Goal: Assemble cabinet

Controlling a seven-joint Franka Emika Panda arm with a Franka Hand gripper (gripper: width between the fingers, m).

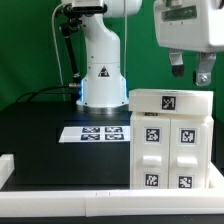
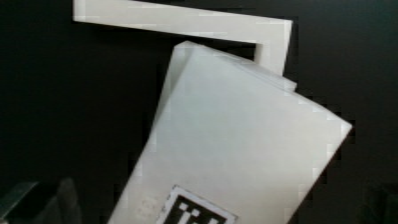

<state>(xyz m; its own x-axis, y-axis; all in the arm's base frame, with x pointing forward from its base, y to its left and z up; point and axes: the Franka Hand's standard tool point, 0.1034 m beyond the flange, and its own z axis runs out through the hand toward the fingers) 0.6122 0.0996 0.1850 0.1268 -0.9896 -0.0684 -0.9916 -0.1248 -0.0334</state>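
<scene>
White plastic makes up the cabinet (image 1: 170, 140), which stands upright on the black table (image 1: 40, 125) at the exterior view's right, near the front edge. Its top slab carries one coded tag on its front and another on its top, and the face below shows several more tags on separate white blocks. The gripper (image 1: 190, 68) hangs above the cabinet's top, apart from it, with the green backdrop (image 1: 140, 45) behind; its two fingers (image 1: 203, 74) point down with a gap between them and nothing held. The marker board (image 1: 97, 132) lies flat on the table just beside the cabinet, toward the exterior view's left, in front of the arm's base (image 1: 100, 85). A white rail (image 1: 60, 180) runs along the table's front.

In the wrist view, a white cabinet part (image 2: 222, 140) fills about a third of the picture, tilted, with a tag (image 2: 192, 210) at its edge. A white bracket (image 2: 196, 25) lies beyond it on the black surface. The fingertips show only as dim blurs.
</scene>
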